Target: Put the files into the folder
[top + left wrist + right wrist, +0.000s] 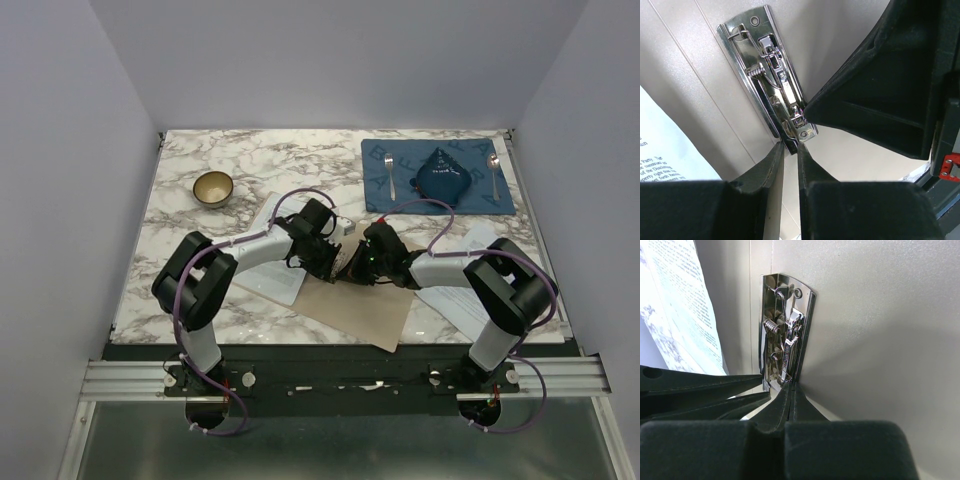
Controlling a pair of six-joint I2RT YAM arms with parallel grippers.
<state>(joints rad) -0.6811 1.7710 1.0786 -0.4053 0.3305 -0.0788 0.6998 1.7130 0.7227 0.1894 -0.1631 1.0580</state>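
Note:
The tan folder point(365, 312) lies open at the near middle, and its inner face fills both wrist views. Its metal clip point(771, 75) sits on the spine and also shows in the right wrist view point(785, 335). My left gripper point(790, 148) is nearly shut, its tips pinching the near end of the clip's plate. My right gripper point(790, 386) is shut on the tip of the clip's lever. The two grippers meet over the spine point(347, 262). White printed files lie left point(268, 283) and right point(458, 296) of the folder. One sheet shows in the left wrist view point(665, 150) and in the right wrist view point(680, 305).
A blue cloth placemat point(437, 177) lies at the back right with a fork, a spoon and a folded blue cloth on it. A small tan bowl point(213, 187) stands at the back left. The marble table point(250, 155) has purple-grey walls round it.

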